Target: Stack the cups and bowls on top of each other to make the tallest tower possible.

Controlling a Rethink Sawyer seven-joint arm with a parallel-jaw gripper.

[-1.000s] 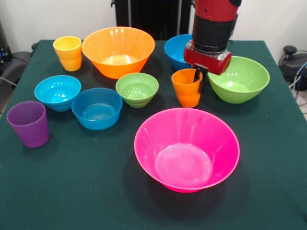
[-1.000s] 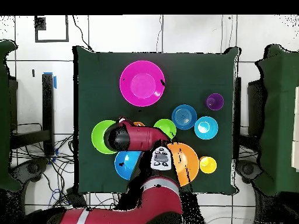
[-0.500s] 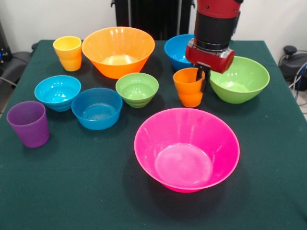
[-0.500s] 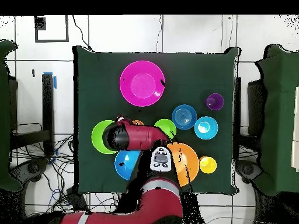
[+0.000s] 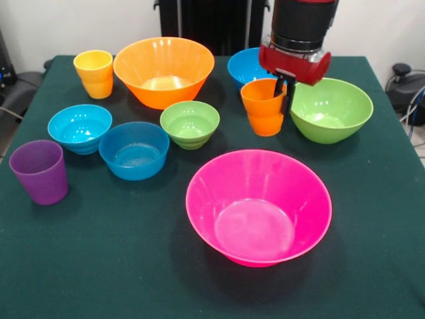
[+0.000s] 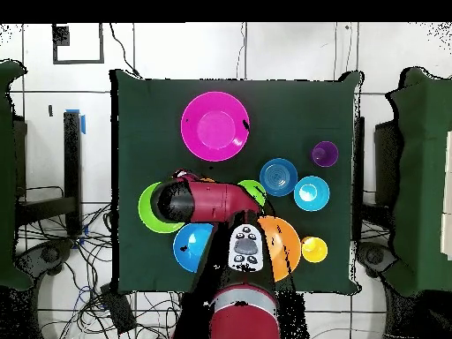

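My gripper (image 5: 284,92) is shut on the rim of the orange cup (image 5: 262,106) and holds it upright a little above the cloth, between the medium blue bowl (image 5: 240,66) and the medium green bowl (image 5: 330,109). The large pink bowl (image 5: 259,206) stands empty at the near side, at the top in the overhead view (image 6: 214,125). The large orange bowl (image 5: 163,70) stands at the far left. In the overhead view my arm (image 6: 199,201) hides the gripper and the orange cup.
The small green bowl (image 5: 190,123), small blue bowl (image 5: 134,149) and cyan bowl (image 5: 80,127) sit in a row left of centre. The yellow cup (image 5: 94,73) is at the far left corner and the purple cup (image 5: 40,171) by the left edge.
The gripper has risen with the orange cup in it. The cup has left the cloth and now hangs a little higher. Nothing else has moved.
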